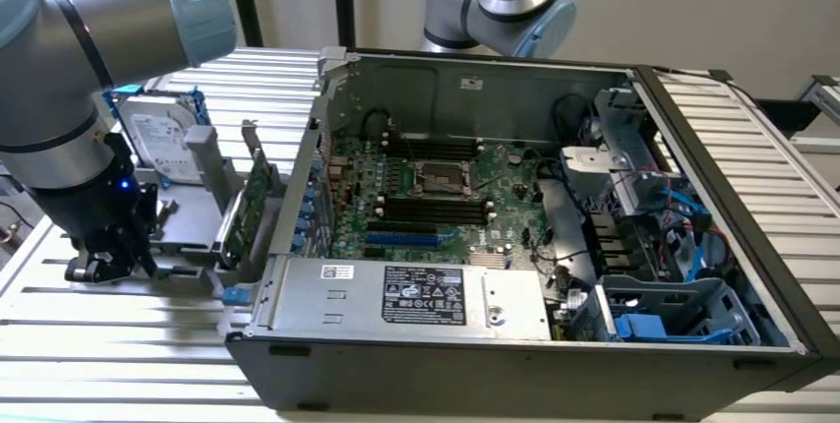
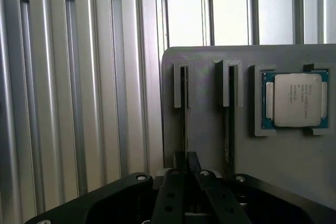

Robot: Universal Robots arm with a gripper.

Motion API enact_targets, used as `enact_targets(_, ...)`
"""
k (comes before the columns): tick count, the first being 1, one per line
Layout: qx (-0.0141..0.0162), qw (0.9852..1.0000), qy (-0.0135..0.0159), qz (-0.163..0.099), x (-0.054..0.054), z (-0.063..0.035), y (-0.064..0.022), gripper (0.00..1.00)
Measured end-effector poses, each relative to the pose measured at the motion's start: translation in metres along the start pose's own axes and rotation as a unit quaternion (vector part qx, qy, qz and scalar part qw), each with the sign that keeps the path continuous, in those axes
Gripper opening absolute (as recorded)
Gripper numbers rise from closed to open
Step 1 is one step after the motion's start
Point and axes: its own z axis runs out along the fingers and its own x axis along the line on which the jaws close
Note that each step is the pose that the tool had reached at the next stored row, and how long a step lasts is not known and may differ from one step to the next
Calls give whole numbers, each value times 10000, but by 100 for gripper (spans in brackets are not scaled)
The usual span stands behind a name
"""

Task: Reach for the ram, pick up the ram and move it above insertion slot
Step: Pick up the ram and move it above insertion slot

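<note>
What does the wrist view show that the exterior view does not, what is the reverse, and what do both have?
Wrist view: a processor chip lying in a recess of the grey holder, beside two narrow grooves. Exterior view: the open computer case with its green board and long black slots, a hard drive and a green card standing at the exterior view's left, and a second arm behind the case. Both: the gripper close to the grey holder, and the ribbed metal table.

An open computer case point(image 1: 525, 369) lies on the tabletop point(image 1: 118, 354); a rack point(image 1: 191, 246) holding a hard drive point(image 1: 160, 143) stands at the exterior view's left.
</note>
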Motion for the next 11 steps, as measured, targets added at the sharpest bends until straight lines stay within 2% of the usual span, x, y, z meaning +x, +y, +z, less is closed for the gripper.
enact_targets(6, 4, 10000, -1, 0, 0, -7, 0, 13)
enact_targets(11, 4, 10000, 0, -1, 0, -63, 3, 13)
